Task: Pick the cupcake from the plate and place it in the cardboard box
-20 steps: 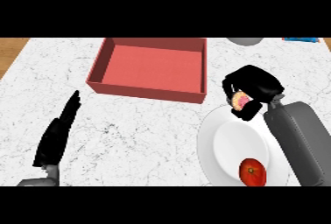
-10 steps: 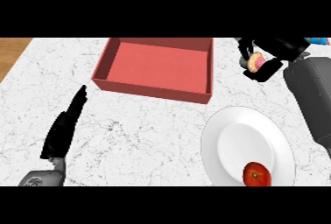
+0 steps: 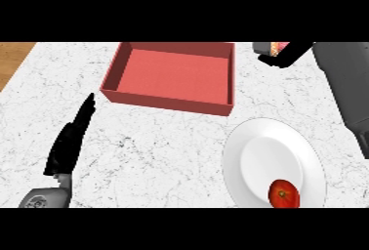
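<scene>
My right hand (image 3: pixel 282 55) is at the top right, raised above the counter, curled round the pink cupcake (image 3: pixel 277 47), which shows only as a small pink patch at the picture's upper edge. It sits just to the right of the red cardboard box (image 3: pixel 167 99), whose open inside holds nothing. The white plate (image 3: pixel 267 156) lies at the lower right. My left hand (image 3: pixel 70 141) rests open at the lower left, fingers straight and pointing up the counter.
A red tomato (image 3: pixel 284 193) lies on the plate's near edge. The counter is white marble, with a wooden strip (image 3: pixel 13 53) at the top left corner. My grey right forearm (image 3: pixel 346 83) crosses the right side.
My right hand has lifted the cupcake off the plate and carried it up and away, to the top right next to the box. The left hand has stayed still.
</scene>
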Available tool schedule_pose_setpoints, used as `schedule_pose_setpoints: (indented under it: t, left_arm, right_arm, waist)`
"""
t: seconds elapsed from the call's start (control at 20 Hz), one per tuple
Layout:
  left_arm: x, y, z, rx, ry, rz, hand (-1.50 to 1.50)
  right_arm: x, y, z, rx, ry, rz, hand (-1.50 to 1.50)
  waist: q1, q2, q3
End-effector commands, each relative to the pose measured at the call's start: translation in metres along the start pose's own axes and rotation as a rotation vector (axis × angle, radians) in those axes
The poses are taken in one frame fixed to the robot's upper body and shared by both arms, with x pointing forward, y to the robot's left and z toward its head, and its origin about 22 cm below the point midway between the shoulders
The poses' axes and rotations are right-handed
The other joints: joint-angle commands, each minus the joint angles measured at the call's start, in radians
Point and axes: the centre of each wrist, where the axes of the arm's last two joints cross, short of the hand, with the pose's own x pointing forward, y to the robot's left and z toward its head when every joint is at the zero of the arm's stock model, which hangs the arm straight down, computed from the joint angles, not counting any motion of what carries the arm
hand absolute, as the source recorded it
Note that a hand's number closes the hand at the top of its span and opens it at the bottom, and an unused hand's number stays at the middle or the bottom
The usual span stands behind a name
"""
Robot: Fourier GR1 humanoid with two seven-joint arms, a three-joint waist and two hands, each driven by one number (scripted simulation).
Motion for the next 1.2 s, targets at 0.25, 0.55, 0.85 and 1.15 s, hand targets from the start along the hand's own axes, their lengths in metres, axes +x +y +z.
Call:
schedule_pose_setpoints:
  t: [0.25,0.55,0.85,1.15]
  left_arm:
    - [-0.011,0.003,0.008,0.021,0.032,0.000,0.00]
    - [-0.009,0.016,-0.002,0.023,0.031,-0.006,0.00]
    - [0.007,0.008,0.003,0.015,0.019,0.005,0.00]
    - [-0.005,-0.008,-0.001,0.008,0.007,0.001,0.00]
  right_arm:
    - [0.041,-0.010,-0.069,0.037,-0.180,-0.158,1.50]
    - [0.080,0.013,-0.121,0.081,-0.135,-0.129,1.50]
    - [0.094,0.063,-0.145,0.172,-0.117,-0.114,1.50]
    - [0.110,0.106,-0.161,0.221,-0.074,-0.070,1.50]
  waist:
    - [-0.031,-0.013,-0.002]
    - [-0.040,-0.013,-0.003]
    - [-0.022,-0.010,-0.003]
    - [-0.017,-0.006,-0.004]
